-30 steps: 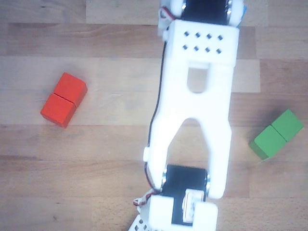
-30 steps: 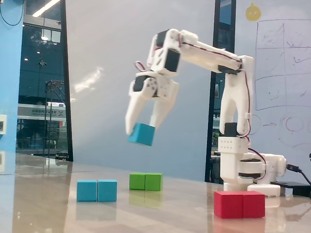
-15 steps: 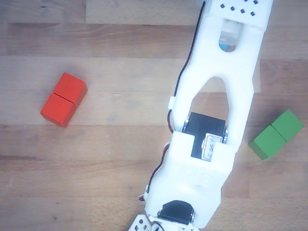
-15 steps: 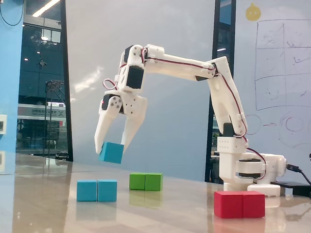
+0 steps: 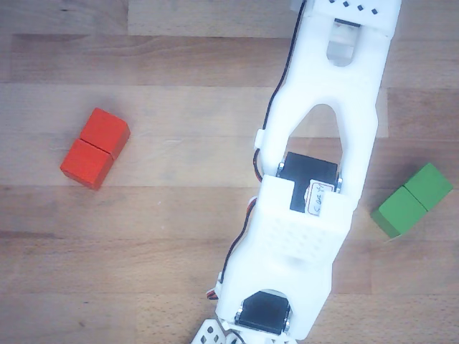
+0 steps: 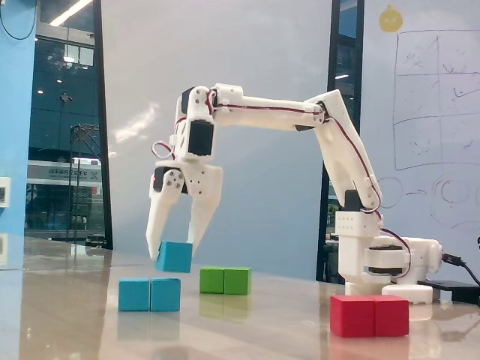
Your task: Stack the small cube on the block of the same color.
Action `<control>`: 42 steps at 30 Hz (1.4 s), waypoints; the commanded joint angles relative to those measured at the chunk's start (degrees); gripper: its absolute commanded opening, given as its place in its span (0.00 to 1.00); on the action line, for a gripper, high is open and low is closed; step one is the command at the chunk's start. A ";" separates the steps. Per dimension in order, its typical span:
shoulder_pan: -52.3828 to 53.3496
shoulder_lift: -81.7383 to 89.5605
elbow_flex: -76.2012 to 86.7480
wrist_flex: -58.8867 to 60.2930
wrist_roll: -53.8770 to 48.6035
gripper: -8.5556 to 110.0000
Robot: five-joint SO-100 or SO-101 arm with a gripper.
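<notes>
Gripper (image 6: 175, 247) fingers pinch the small cube (image 6: 174, 256), holding it in the air just above the light-blue oblong block (image 6: 149, 294) on the tabletop (image 6: 255, 330), apart from it. Behind sits a green block (image 6: 225, 280); nearer on the right lies a red block (image 6: 369, 315). From above, the white arm (image 5: 308, 186) stretches between red and green.

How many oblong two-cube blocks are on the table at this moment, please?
3: the blue block under the gripper, the green block behind it, the red block near the arm's base. None seems hidden.
</notes>
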 commanded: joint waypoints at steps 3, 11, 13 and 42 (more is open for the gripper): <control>1.41 0.88 -7.47 -0.97 -0.53 0.14; 3.25 -0.62 -10.02 -0.97 -0.53 0.14; 3.08 -0.70 -10.02 -0.97 -0.53 0.14; 2.72 -4.66 -10.81 -0.09 -4.13 0.21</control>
